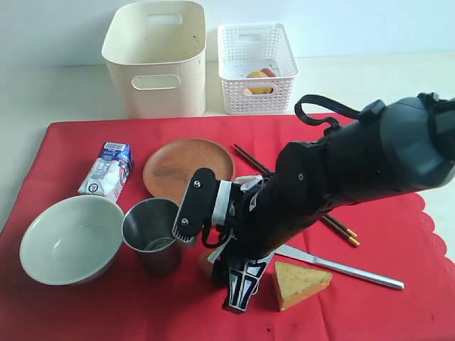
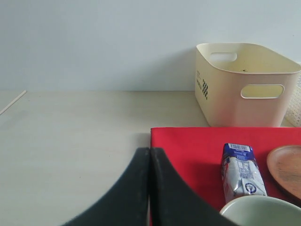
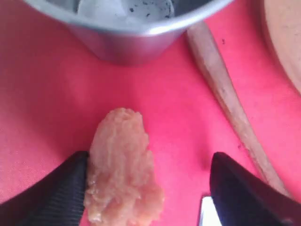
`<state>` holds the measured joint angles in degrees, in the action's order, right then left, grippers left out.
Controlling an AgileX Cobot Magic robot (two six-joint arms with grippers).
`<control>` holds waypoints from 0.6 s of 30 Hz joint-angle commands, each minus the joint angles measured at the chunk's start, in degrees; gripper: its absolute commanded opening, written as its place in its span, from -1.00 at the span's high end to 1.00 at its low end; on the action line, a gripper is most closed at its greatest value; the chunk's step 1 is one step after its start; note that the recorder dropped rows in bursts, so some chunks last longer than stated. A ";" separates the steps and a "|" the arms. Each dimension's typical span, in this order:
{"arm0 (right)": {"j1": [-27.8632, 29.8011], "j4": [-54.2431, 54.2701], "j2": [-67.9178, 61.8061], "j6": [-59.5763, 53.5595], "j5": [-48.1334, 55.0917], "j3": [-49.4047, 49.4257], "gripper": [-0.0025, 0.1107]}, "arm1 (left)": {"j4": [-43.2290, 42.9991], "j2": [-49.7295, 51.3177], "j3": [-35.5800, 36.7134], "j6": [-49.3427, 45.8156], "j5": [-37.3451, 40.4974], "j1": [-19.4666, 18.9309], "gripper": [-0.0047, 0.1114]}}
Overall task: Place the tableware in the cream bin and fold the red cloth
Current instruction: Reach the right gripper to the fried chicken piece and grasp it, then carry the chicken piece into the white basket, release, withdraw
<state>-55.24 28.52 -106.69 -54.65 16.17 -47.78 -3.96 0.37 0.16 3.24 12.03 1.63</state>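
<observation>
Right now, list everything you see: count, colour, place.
cream bin: one, cream, behind cloth
basket: one, white, right of bin, holds food
cloth: one, red, on table
milk carton: one, blue, cloth's left
plate: one, brown, cloth's middle
bowl: one, greenish, front left
cup: one, steel, beside bowl
chopsticks: pair, dark, right of plate
knife: one, steel, front right
cheese wedge: one, yellow, by knife
spoon: one, wooden, by cup
food lump: one, pinkish, inside right claw
left claw: one, black, shut, near cloth's edge
right claw: one, black, open, around lump

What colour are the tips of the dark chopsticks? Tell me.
Yellow, on the thin dark chopsticks, clearest in the exterior view.
</observation>
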 commanded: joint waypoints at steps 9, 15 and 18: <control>-0.13 -0.47 0.43 -0.79 -1.13 -0.13 0.83 | 0.13 -0.37 -0.16 -0.04 -0.16 0.21 0.90; -0.13 -0.47 4.03 1.27 -1.52 -0.13 0.96 | 0.13 -0.37 -0.16 -0.04 -0.16 0.21 0.90; -0.13 -0.47 6.79 1.27 -1.52 -0.13 0.96 | 0.13 -0.37 -0.16 -0.04 -0.16 0.21 0.90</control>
<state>-55.24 28.26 -102.68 -53.80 15.34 -47.78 -3.96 0.37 0.16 3.24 12.03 1.63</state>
